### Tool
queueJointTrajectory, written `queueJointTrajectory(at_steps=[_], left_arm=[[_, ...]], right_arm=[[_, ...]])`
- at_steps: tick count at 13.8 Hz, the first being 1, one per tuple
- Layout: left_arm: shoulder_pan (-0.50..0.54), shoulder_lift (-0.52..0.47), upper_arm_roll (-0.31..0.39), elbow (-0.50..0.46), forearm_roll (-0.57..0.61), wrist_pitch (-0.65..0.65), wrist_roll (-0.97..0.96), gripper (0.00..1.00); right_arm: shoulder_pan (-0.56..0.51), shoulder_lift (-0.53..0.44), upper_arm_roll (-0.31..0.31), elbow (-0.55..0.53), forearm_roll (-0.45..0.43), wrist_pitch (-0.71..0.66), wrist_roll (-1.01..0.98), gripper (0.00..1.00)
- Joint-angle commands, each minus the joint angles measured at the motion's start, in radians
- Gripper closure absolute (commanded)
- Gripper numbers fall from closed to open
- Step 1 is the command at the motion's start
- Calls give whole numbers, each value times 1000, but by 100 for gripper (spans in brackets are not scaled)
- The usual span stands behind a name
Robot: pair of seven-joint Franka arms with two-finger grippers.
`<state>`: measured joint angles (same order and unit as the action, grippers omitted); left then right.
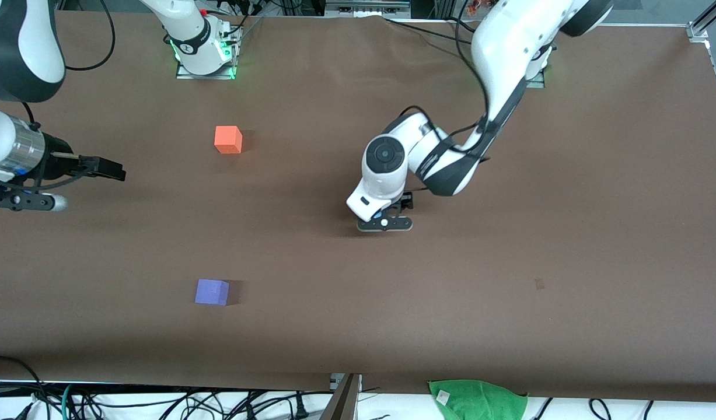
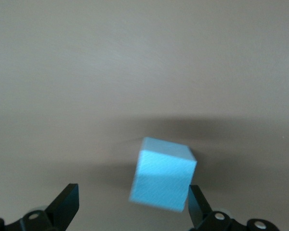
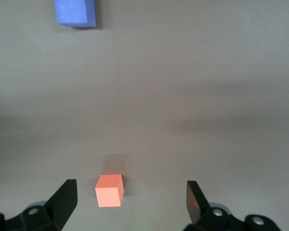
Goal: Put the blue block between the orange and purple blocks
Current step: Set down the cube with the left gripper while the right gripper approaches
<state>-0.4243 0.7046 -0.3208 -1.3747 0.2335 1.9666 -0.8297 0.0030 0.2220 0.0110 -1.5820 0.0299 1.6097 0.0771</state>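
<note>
The left wrist view shows the blue block (image 2: 163,174) tilted between the left tool's (image 2: 132,207) wide-open fingers; the front view hides it under that tool. The right tool (image 3: 130,202), open and empty, waits at the right arm's end of the table (image 1: 509,291), seeing the orange block (image 1: 228,140) and purple block (image 1: 212,291).

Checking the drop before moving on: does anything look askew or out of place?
Yes. The blue block sits tilted between the open left end effector fingers, well toward the left arm's end from the orange block and purple block, not between them.
</note>
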Motion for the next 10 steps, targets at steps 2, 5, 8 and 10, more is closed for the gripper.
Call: queueJointTrajectory(at_steps=[2,5,8,10], left_arm=[[64,-196,15,-24,27,-246,78,0],[208,-319,19,-21,12,-336,223,0],[352,-413,16,-14,-11,-351,334,0],[430,-451,19,-15,-65,-389,409,0]], right_arm=[[41,34,30,28,-4,1,18,0],[109,45,38,28,36,34,168,0],[254,83,40,28,76,145,381,0],[360,143,40,28,76,267,562,0]])
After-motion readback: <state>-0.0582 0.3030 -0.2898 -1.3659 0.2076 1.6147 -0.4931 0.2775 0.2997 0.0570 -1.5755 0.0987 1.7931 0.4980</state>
